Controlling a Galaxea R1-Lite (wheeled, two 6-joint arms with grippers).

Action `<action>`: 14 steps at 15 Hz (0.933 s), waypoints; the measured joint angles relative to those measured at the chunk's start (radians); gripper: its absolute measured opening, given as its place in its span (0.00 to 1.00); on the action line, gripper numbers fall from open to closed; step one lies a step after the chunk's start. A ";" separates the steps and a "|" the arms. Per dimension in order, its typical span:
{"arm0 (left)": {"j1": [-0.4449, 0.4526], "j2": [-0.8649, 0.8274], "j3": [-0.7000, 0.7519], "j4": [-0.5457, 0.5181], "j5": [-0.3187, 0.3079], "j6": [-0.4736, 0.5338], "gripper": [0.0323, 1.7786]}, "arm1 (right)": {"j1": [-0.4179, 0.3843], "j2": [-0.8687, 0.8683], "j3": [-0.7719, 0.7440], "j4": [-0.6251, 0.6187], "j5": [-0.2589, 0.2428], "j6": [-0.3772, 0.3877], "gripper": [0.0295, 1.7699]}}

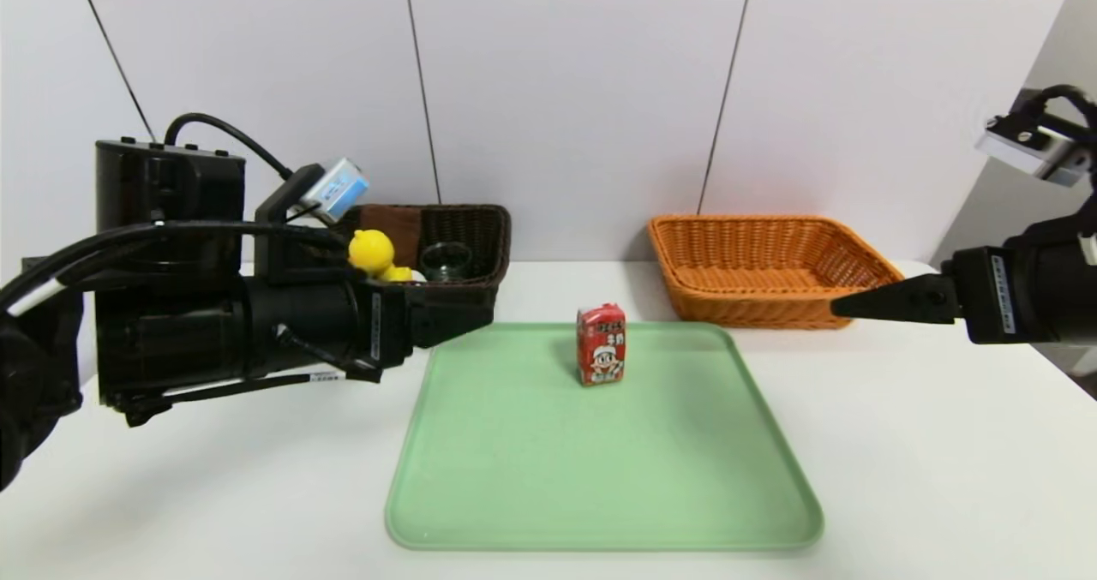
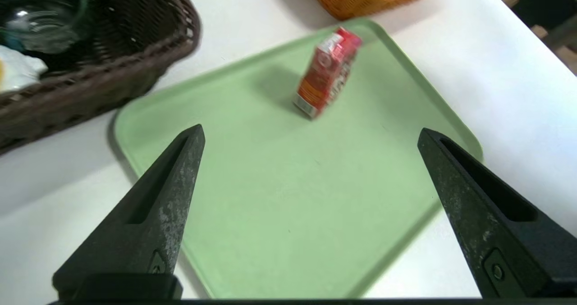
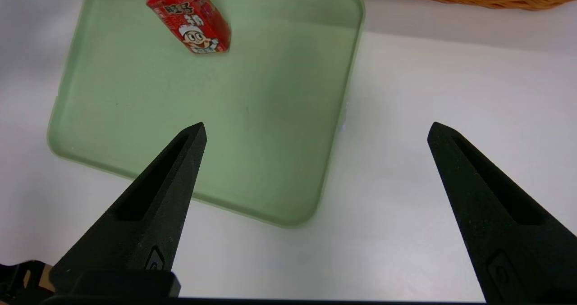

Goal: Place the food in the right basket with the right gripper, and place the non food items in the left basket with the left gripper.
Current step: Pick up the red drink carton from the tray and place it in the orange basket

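Fingers of the left gripper [image 2: 311,134] are spread wide and hold nothing; it hangs over the far left corner of the green tray [image 1: 548,477], just in front of the left basket [image 1: 480,246]. The right gripper [image 3: 315,129] is likewise wide open and empty, over the white counter [image 1: 926,443] beside the right basket [image 1: 771,267]. The red carton [image 1: 601,344] stands upright on the tray's far part. The brown towel [image 1: 390,224], glass cup [image 1: 446,260] and yellow duck [image 1: 373,254] lie in the left basket.

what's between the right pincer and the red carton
Only bare green tray and white table, per the right wrist view; right pincer open, drink carton upright.
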 joint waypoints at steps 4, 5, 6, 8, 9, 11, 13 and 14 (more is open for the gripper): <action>-0.060 -0.094 0.058 0.070 -0.019 0.124 0.94 | 0.046 0.125 -0.091 -0.001 0.011 -0.090 0.96; -0.066 -0.112 0.063 0.091 -0.029 0.153 0.95 | 0.054 0.157 -0.129 0.000 0.020 -0.127 0.96; -0.069 -0.129 0.066 0.117 -0.048 0.174 0.95 | 0.061 0.191 -0.172 0.003 0.042 -0.168 0.96; -0.074 -0.155 0.069 0.162 -0.092 0.207 0.95 | 0.067 0.259 -0.251 0.006 0.097 -0.250 0.96; -0.075 -0.164 0.071 0.179 -0.111 0.226 0.95 | 0.068 0.295 -0.289 0.007 0.116 -0.291 0.96; -0.075 -0.173 0.071 0.184 -0.117 0.237 0.95 | 0.069 0.366 -0.363 0.007 0.157 -0.375 0.96; -0.076 -0.175 0.072 0.186 -0.117 0.250 0.95 | 0.069 0.438 -0.437 0.015 0.214 -0.466 0.96; -0.076 -0.175 0.072 0.186 -0.118 0.259 0.95 | 0.069 0.471 -0.472 0.027 0.241 -0.510 0.96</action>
